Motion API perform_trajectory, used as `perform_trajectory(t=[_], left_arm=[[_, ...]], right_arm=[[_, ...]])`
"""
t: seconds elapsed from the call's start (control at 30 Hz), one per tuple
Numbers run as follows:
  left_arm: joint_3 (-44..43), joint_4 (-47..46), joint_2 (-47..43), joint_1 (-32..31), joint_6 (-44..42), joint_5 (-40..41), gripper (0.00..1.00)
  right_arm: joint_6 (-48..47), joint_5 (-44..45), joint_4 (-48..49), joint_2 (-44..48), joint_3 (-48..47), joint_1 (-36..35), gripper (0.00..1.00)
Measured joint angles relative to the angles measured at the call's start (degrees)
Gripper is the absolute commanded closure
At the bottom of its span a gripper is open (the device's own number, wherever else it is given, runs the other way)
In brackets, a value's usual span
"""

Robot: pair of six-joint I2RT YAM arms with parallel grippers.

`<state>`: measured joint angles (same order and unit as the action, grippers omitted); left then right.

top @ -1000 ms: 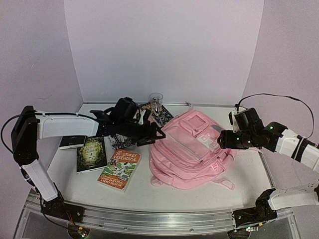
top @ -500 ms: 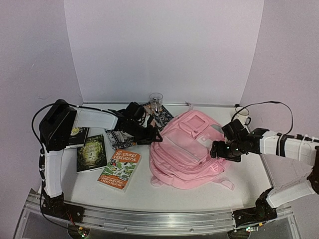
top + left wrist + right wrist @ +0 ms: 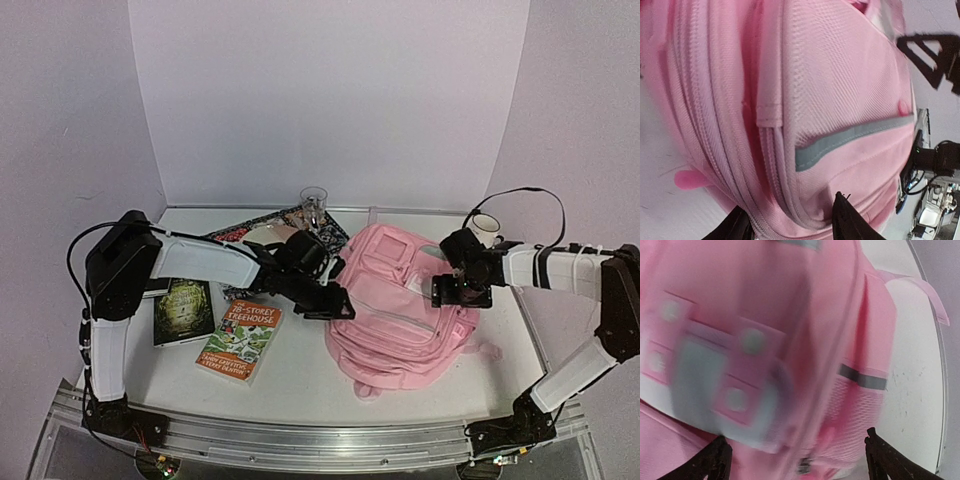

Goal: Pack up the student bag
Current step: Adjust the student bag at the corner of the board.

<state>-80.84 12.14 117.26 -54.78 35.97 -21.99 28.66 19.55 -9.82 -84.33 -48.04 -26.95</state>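
Observation:
The student bag (image 3: 400, 322), a large soft pink backpack, lies flat on the table right of centre. My left gripper (image 3: 340, 303) is at the bag's left edge. In the left wrist view its fingers straddle a fold of the student bag (image 3: 840, 100) beside the zip. The left gripper (image 3: 790, 225) is shut on that fold, and one fingertip (image 3: 846, 219) dents the fabric. My right gripper (image 3: 456, 292) hovers over the bag's upper right side. In the right wrist view the right gripper (image 3: 797, 460) stands wide open above the blurred student bag (image 3: 765, 315), holding nothing.
An orange Treehouse book (image 3: 240, 338) and a dark green book (image 3: 183, 310) lie left of the bag. A patterned dark item (image 3: 245, 230) and a glass (image 3: 313, 200) are at the back. A white mug (image 3: 487, 228) stands behind the right gripper.
The bag has slid right and nearer, and my left gripper moved right with it while its jaws narrowed. My right gripper opened wider and shifted back over the bag's upper right.

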Motion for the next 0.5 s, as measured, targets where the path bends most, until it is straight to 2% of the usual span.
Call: perform_trajectory(t=[0.17, 0.27, 0.37, 0.5], left_arm=[[1.1, -2.2, -3.2, -6.8, 0.4, -1.6, 0.3], [4.5, -3.3, -8.5, -8.6, 0.6, -0.3, 0.27], [8.4, -3.9, -14.3, -5.8, 1.5, 1.0, 0.27], [11.2, -5.1, -16.7, 0.2, 1.7, 2.6, 0.27]], right_arm=[[-4.9, -4.3, 4.2, 0.9, -5.8, -1.6, 0.02], [-7.2, -6.2, 3.4, 3.7, -6.2, -2.1, 0.02], [-8.4, -8.8, 1.6, 7.2, -6.4, -2.5, 0.02], [-8.4, -10.6, -0.2, 8.9, -8.3, -5.9, 0.02]])
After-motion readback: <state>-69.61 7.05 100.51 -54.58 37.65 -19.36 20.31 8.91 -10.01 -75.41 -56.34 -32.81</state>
